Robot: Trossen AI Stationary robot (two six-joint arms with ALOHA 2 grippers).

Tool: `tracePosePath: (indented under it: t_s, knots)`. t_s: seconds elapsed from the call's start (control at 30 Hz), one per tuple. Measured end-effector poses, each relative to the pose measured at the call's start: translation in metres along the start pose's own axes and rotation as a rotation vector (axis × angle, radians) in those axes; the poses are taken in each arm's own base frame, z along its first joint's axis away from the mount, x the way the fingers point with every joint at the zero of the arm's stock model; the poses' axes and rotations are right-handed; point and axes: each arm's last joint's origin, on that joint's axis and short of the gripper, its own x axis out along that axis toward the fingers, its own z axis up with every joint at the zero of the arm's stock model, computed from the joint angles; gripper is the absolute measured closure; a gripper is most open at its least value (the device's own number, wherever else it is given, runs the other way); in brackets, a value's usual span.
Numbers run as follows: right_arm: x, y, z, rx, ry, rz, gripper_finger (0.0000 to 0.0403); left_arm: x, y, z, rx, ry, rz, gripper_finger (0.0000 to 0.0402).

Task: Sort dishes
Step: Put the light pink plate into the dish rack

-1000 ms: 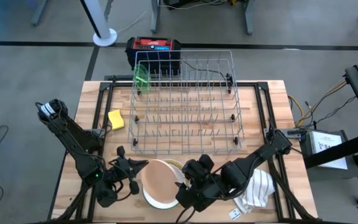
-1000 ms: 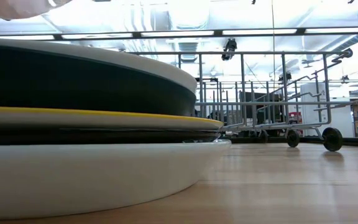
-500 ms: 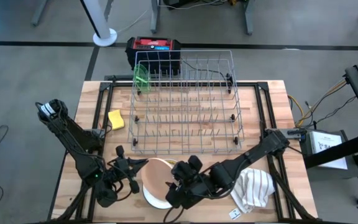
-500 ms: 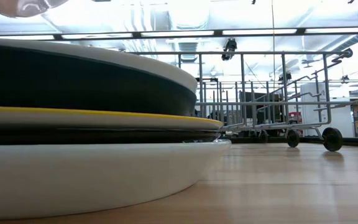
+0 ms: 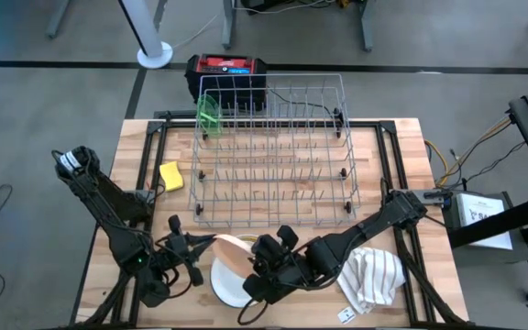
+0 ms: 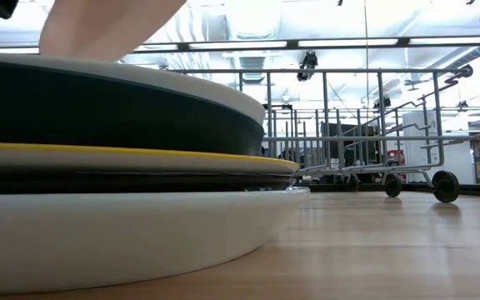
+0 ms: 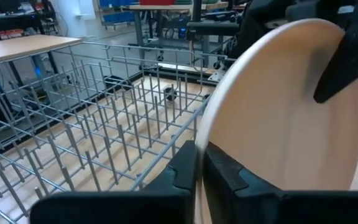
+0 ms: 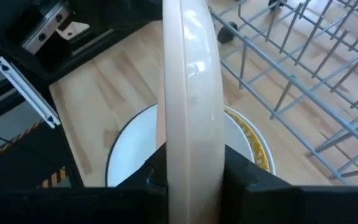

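A peach plate (image 5: 232, 251) stands tilted on edge above a stack of dishes (image 5: 227, 286) near the table's front edge. The stack shows a large white plate (image 6: 123, 233) at the bottom, then a yellow-rimmed one (image 6: 140, 157) and a black one (image 6: 98, 108). My left gripper (image 5: 200, 255) is shut on the peach plate from the left. My right gripper (image 5: 262, 266) is shut on it from the right. A lime-green dish (image 5: 209, 114) stands in the far left corner of the wire rack (image 5: 273, 160). My left gripper pinches the peach plate's rim (image 7: 199, 134) between its two fingers, one on each face. It comes nearly level from the table's left. The plate stands on edge, clear of the stack. My right gripper pinches the rim (image 8: 190, 134) on the opposite side, one finger on each face, slanting down from the table's right.
The wire rack fills the table's middle and far part. A yellow sponge (image 5: 171, 175) lies left of it, and a white cloth (image 5: 374, 280) lies at the front right. A red and black box (image 5: 227, 71) stands behind the rack.
My right gripper has gone toward the table's left and a little down to the peach plate, and has shut on its rim. The plate has tipped steeper, and its lower part now shows above the stack in the low view.
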Motion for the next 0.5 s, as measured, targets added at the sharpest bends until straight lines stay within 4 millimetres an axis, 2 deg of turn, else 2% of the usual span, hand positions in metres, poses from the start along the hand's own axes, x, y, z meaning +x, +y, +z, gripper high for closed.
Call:
tracePosePath:
  t_s: [0.1,0.23,0.5]
  knots:
    - [-0.0001,0.0007,-0.0001,-0.002,-0.002,0.005,0.0347,0.0003,-0.001,0.0007,-0.019,0.003,-0.006,0.0368]
    - [0.0014,-0.0025,-0.0024,-0.013,0.016,-0.025,0.0366,0.0001,-0.0012,0.0002,-0.01,0.021,-0.021,0.0316]
    - [-0.0008,-0.005,-0.0046,0.003,0.036,-0.049,0.0366,-0.001,0.0013,0.004,0.007,0.023,-0.027,0.0227]
